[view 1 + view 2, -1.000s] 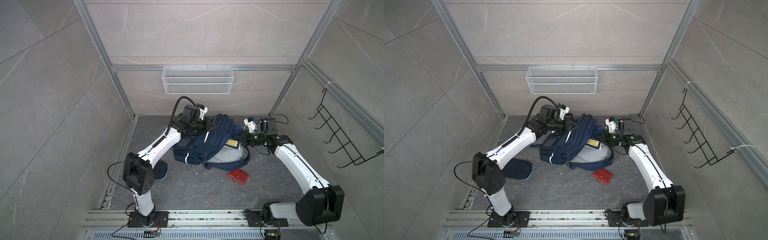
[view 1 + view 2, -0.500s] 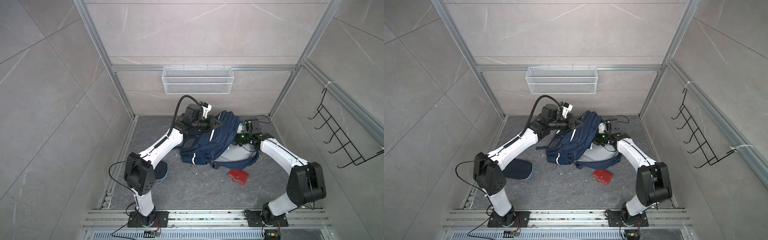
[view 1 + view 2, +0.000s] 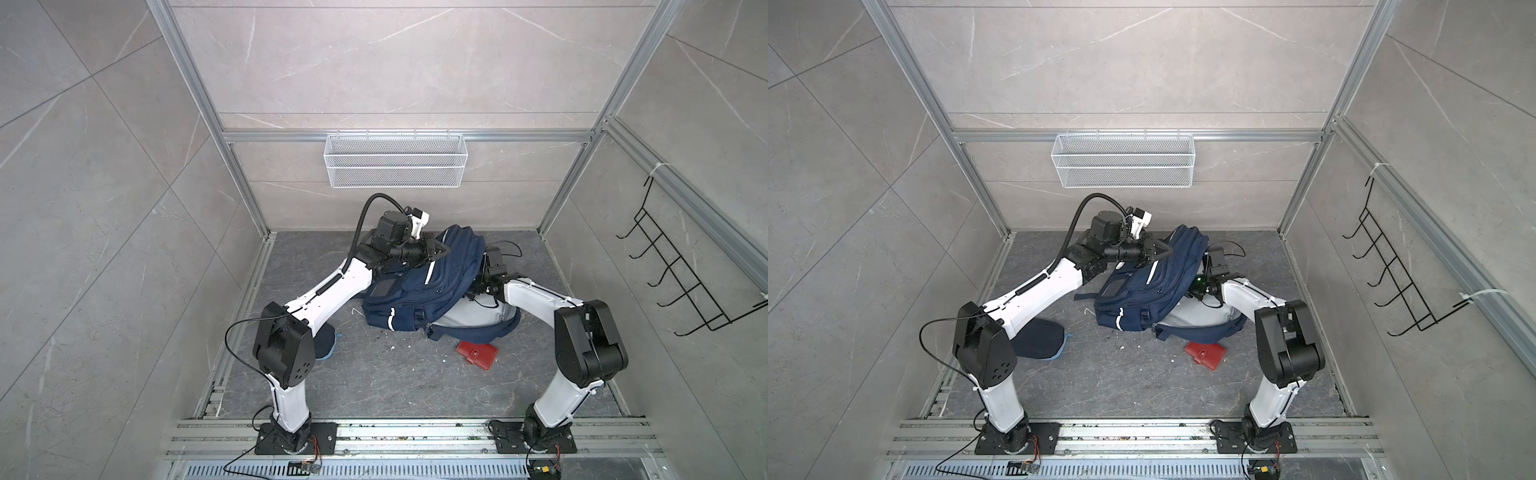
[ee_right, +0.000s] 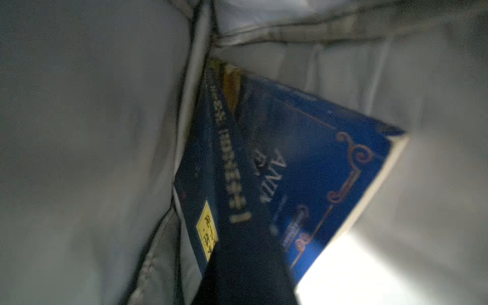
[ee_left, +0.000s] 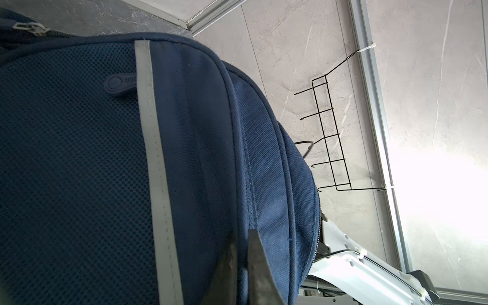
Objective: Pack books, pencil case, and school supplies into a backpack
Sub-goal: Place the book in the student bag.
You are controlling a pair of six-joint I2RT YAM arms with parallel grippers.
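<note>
The navy backpack [image 3: 419,291] [image 3: 1150,286] lies on the grey floor with its top flap lifted. My left gripper [image 3: 436,249] [image 5: 244,253] is shut on a fold of its fabric and holds that flap up. My right gripper [image 4: 245,253] is deep inside the grey-lined main compartment, hidden in both top views. It is shut on the navy book [image 4: 317,158] with the yellow label [image 4: 207,232]. A yellowish edge shows blurred behind this book. The red case [image 3: 477,354] [image 3: 1205,354] lies on the floor in front of the backpack. The pencil case [image 3: 1040,340] lies partly under my left arm.
A white wire basket [image 3: 395,166] hangs on the back wall. A black wire hook rack [image 3: 685,282] hangs on the right wall. Aluminium rails [image 3: 395,432] carry both arm bases at the front. Small white crumbs dot the floor near the backpack.
My right arm has pushed the navy book from the mouth of the backpack's open compartment deeper inside. My left gripper has pulled the flap higher and rightward, so the pack stands more upright.
</note>
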